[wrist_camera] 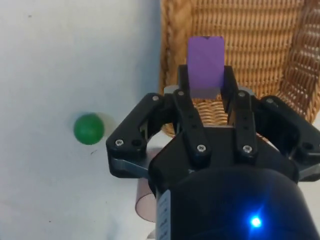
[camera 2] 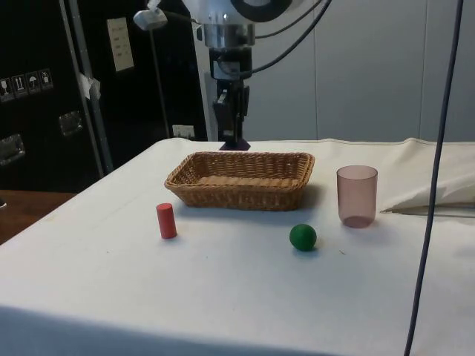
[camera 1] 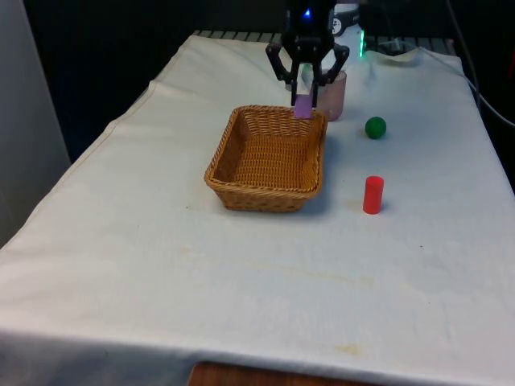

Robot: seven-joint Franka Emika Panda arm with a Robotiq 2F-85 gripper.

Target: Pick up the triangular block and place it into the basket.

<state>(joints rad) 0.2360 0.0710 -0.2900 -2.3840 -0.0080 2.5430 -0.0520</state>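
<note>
The gripper [camera 1: 304,98] hangs above the wicker basket's [camera 1: 241,145] far rim, its jaws clenched on the purple triangular block [camera 1: 302,106], clear of the tabletop [camera 1: 145,265].

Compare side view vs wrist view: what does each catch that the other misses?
Side only: the red cylinder standing on the cloth, apart from the basket, and the pink cup in full. Wrist only: the purple block clearly pinched between the fingers, over the basket's rim. Both: the gripper, the wicker basket and the green ball.
</note>
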